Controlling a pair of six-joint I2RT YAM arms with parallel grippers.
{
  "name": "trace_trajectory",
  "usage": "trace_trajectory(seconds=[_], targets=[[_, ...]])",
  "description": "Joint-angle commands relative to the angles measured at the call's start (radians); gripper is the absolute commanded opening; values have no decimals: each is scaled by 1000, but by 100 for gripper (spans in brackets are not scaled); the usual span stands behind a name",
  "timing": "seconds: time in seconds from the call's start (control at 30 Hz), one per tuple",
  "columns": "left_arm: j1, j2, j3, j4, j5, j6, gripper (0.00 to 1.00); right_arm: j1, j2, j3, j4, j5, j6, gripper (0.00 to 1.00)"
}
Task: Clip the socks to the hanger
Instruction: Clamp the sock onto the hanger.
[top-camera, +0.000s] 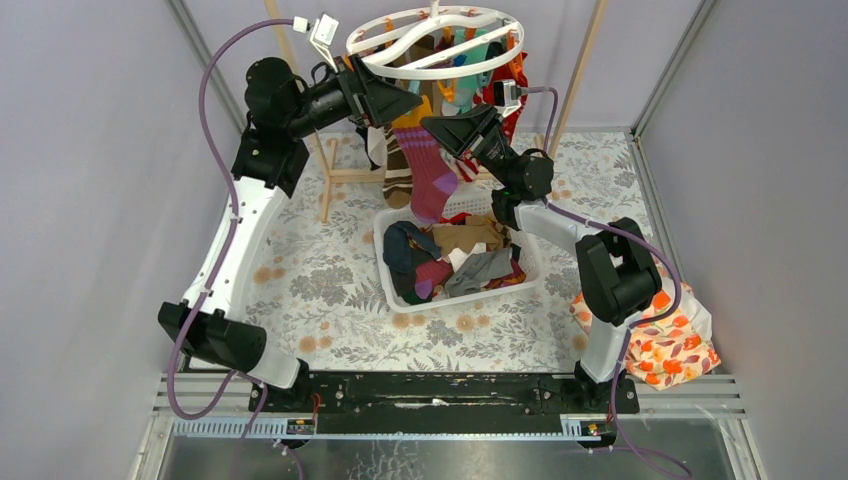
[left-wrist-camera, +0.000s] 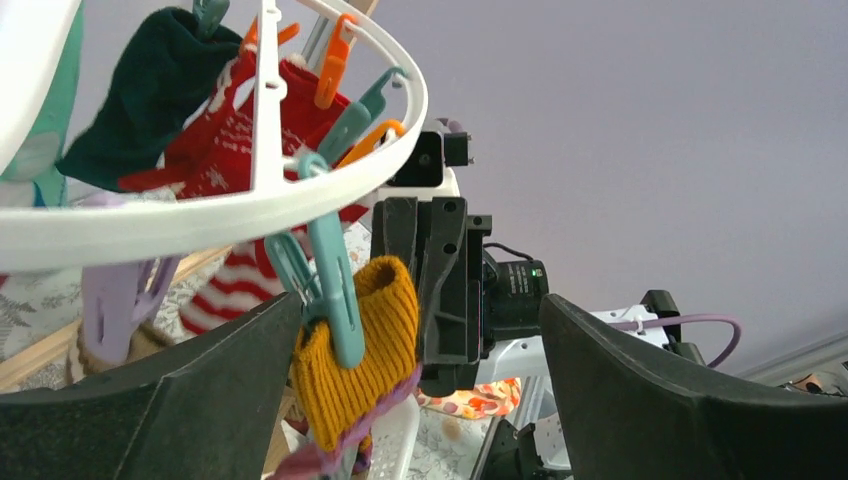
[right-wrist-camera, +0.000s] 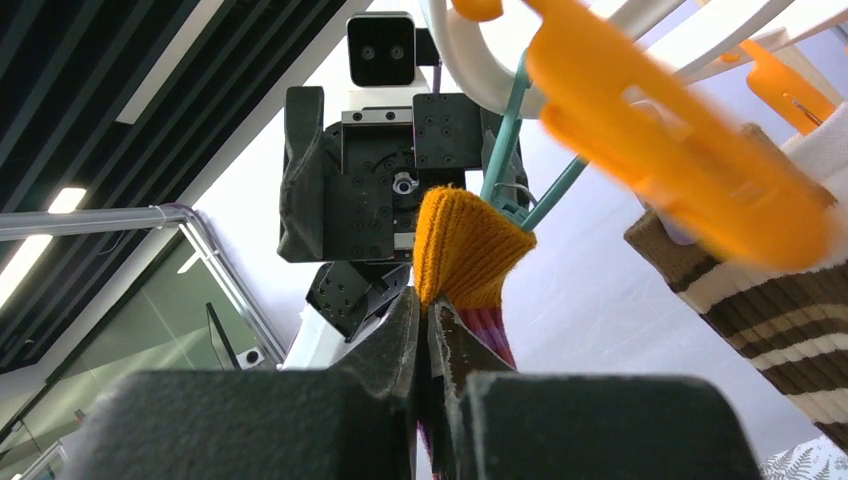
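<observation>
Nearest us, at the right edge of the bench (top-camera: 330, 290), lies an orange leaf-printed bundle (top-camera: 665, 345). Past it, mid-bench, a white basket (top-camera: 468, 294) holds a heap of loose socks (top-camera: 450, 262) in navy, grey, tan and magenta.

Above the basket's far side, the right hand (right-wrist-camera: 425, 320) is pressed together on the magenta sock (top-camera: 430, 170), pinching it just below its mustard cuff (right-wrist-camera: 465, 240). The sock hangs upright with its purple toe down toward the basket's far rim.

A teal clip (left-wrist-camera: 335, 290) bites the top of the cuff and dangles from the hanger (left-wrist-camera: 200, 218), the white ring hung above the far end of the bench. The left hand (left-wrist-camera: 420, 310) meets that clip from the opposite side with its fingers spread wide, clip and cuff between them. We cannot tell whether either finger touches them.

Farther round the ring hang a red-and-white sock (left-wrist-camera: 235, 130), a dark sock (left-wrist-camera: 150, 90) and a brown-and-cream striped sock (right-wrist-camera: 770, 310). An orange clip (right-wrist-camera: 660, 140) shows blurred, close to the right wrist camera. Behind it all stands a light wooden rack (top-camera: 345, 175), its foot resting on the bench.
</observation>
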Motion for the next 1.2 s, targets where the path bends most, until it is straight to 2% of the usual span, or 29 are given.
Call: trace_trajectory(seconds=[0.0,0.23,0.3,0.4,0.53,0.6,0.7,0.9,1.0,1.17], targets=[[4,-59,-54,-47,-1,58,96,9,-66,14,52,8,-26,6],[5,-140,-219,-100,-21,133,96,9,-77,5,33,-5,-24,6],[5,-150,-263,-70,9,120,91,10,-75,9,28,-12,-20,6],[3,-135,-276,-33,69,87,69,10,-83,-1,19,-10,-24,8],[3,-117,-258,-1,58,72,38,13,-94,-12,0,-15,-31,14],[4,-112,-248,3,50,68,23,9,-108,-28,-17,-17,-45,22],[11,-122,-244,-3,34,73,10,-7,-152,-79,-73,-7,-85,45],[20,-138,-217,-78,-19,140,3,-106,-291,-267,-180,9,-177,70],[20,-138,-191,-114,-51,167,2,-134,-361,-301,-317,20,-300,72],[20,-134,-166,-131,-74,178,2,-138,-366,-203,-488,-1,-457,72]])
